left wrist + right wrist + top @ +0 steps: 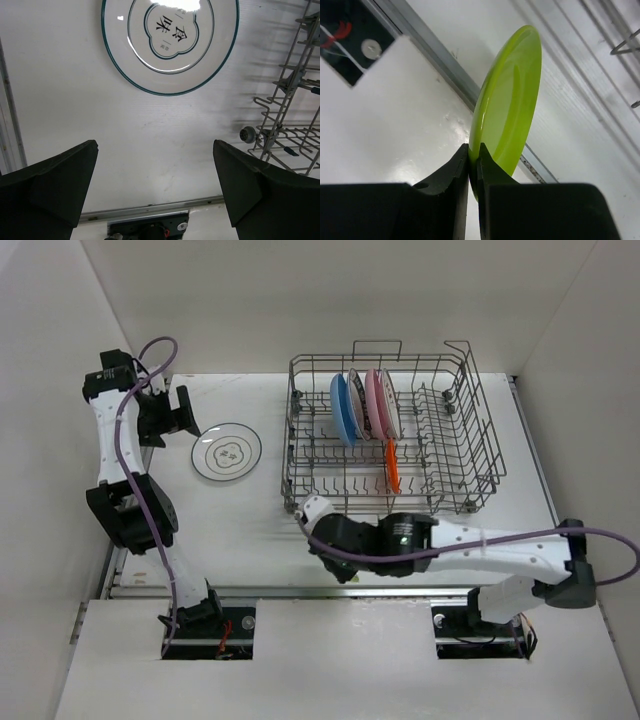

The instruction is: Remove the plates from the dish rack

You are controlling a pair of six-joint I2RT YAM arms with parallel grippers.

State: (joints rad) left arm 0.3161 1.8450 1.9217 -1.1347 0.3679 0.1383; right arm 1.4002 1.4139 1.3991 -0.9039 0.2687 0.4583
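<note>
Clamping the yellow-green plate (512, 95) at its rim, right pincer (473, 150); left pincer (155, 145) splayed wide, empty.

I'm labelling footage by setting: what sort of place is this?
Likely a robot lab cell, not a kitchen: white walls box in a table, two arms bolted at its edge, a dish rack and plates.

Ringed white plate (227, 452) flat on table (250, 525) beside dish rack (450, 445) of upright plates (345, 410)

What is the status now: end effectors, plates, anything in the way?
Left end effector open, empty, beside white plate on table. Right end effector shut on green plate. Other plates upright in rack. Nothing blocking seen.
</note>
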